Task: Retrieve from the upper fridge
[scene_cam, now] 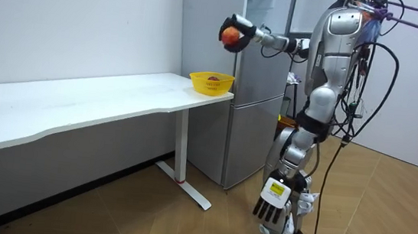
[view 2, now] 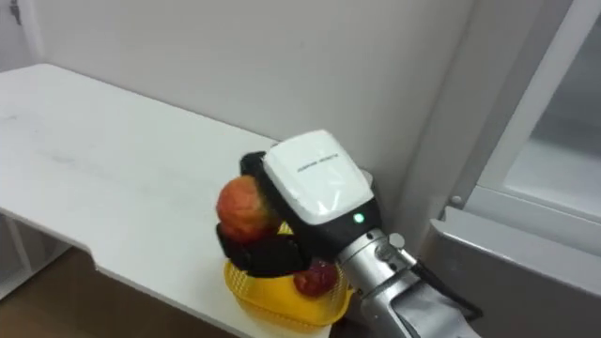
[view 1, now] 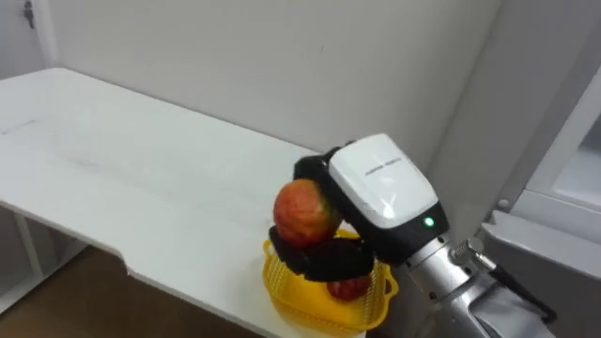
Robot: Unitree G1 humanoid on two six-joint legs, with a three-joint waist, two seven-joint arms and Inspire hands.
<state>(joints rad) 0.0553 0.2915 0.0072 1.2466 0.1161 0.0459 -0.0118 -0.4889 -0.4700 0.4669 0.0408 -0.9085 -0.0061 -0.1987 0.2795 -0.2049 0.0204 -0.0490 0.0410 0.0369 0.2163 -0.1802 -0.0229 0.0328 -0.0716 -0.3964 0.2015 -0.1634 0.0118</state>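
One round red-and-yellow apple (view 1: 305, 211) is clasped in the robot's right hand (view 1: 380, 188), above a yellow plastic basket (view 1: 286, 286) at the end of the white table (view 1: 141, 178). Seemingly another red fruit (view 1: 349, 287) lies inside. The left hand (scene_cam: 269, 207) hangs slack-fingered.

Long white table (scene_cam: 79, 104) — set against a pale wall (scene_cam: 72, 19), wooden floor (scene_cam: 384, 218)

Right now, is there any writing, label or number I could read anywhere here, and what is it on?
White back of the right hand, which is curled round the apple: a short line of grey print, too blurred to read.
Tag at the back of the left hand: dark marks, too small to read.
Yellow basket, table, fridge: no text that I can see.
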